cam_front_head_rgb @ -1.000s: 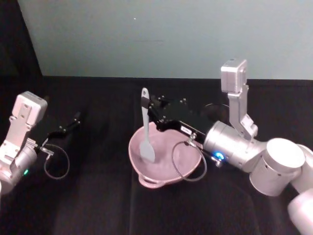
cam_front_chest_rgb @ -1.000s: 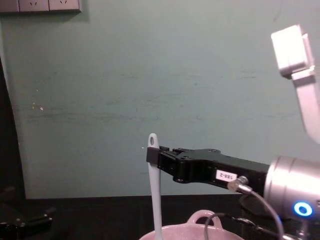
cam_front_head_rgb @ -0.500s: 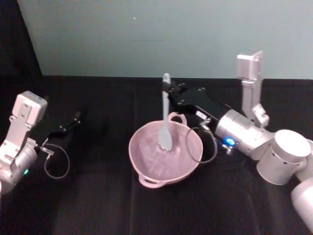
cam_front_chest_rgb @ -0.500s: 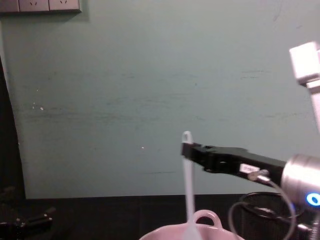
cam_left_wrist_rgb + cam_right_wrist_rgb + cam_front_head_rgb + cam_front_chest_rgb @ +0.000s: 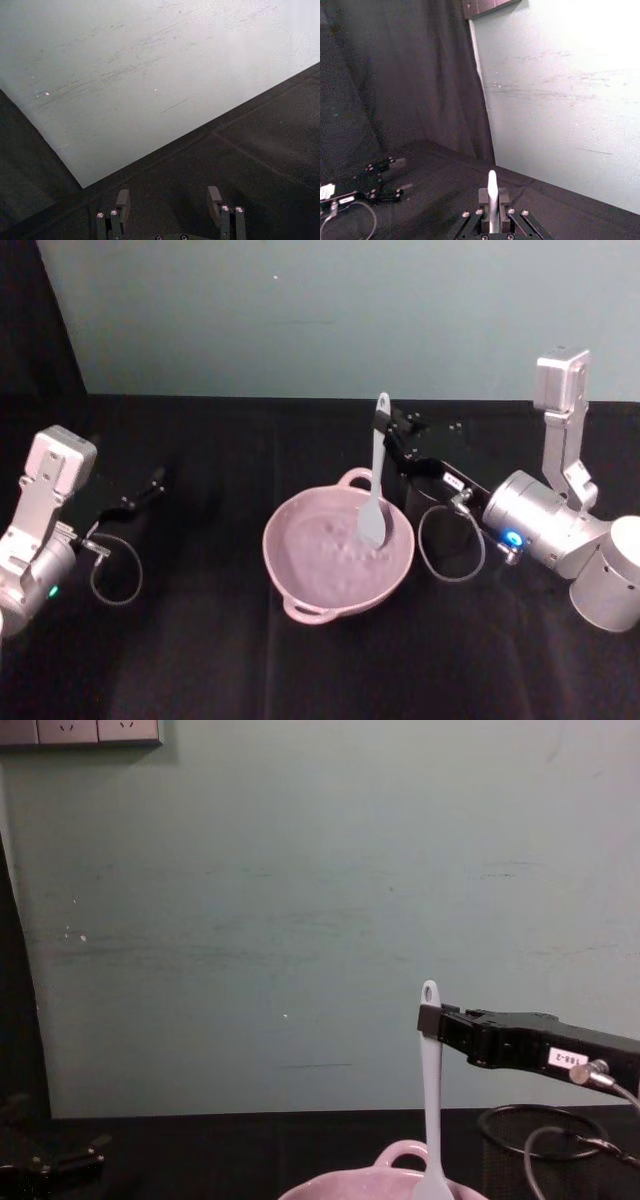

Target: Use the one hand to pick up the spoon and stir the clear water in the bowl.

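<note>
Black-draped counter nearest, with open room on the near side. Beyond it, below the right claw, the pale pink bowl with water inside. Hanging straight down from that claw, the white spoon: pinched tight near the holed end of its handle, upright, paddle head down inside the bowl and seemingly in the water, on the side nearest the claw, close to the looped handle on the far rim. Just under the claw's body, beside the bowl, a black wire-mesh cup. Well off past the bowl from the right claw, the left claw, parked low over the counter, fingers spread wide and holding nothing. Farthest back, a teal wall.

Judged as mid-stir: pick-up done, head immersed. Next calls for sweeping the head round inside the rim, upright and low. Little room toward the bowl wall and the cup on the claw's side; plenty toward the bowl's middle and across the water.
</note>
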You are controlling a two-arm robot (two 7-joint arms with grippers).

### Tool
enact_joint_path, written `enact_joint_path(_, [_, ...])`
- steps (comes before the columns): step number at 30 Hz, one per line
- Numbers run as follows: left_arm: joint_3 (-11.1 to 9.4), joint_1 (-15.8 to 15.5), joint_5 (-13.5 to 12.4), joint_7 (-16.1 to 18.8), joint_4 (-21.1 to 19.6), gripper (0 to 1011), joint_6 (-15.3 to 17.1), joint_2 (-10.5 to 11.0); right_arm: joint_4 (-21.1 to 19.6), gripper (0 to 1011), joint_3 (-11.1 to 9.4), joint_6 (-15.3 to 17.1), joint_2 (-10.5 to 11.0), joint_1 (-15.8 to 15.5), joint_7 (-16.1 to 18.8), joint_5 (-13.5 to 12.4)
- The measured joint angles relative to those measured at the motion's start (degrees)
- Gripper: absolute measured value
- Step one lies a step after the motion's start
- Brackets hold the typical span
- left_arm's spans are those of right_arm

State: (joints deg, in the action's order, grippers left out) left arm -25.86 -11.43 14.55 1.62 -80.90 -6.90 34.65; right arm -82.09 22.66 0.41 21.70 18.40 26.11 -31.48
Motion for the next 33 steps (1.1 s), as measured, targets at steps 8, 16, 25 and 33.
enact_joint_path(8, [0.0, 0.0, 0.0, 0.0, 0.0, 1011, 0.0, 0.0, -3.7, 117, 1.3, 1.3, 0.8, -1.6, 0.6, 0.4])
enact_joint_path(16, [0.0, 0.0, 0.0, 0.0, 0.0, 1011, 0.0, 0.0, -5.7, 117, 3.9, 1.6, 0.0, -1.9, 1.6, 0.7])
enact_joint_path(25, [0.0, 0.0, 0.0, 0.0, 0.0, 1011, 0.0, 0.0, -1.9, 117, 6.4, 1.1, -2.8, 1.2, 2.7, 0.9])
enact_joint_path(33, [0.0, 0.0, 0.0, 0.0, 0.0, 1011, 0.0, 0.0, 5.7, 117, 7.0, 0.0, -5.6, 6.0, 3.6, 1.1])
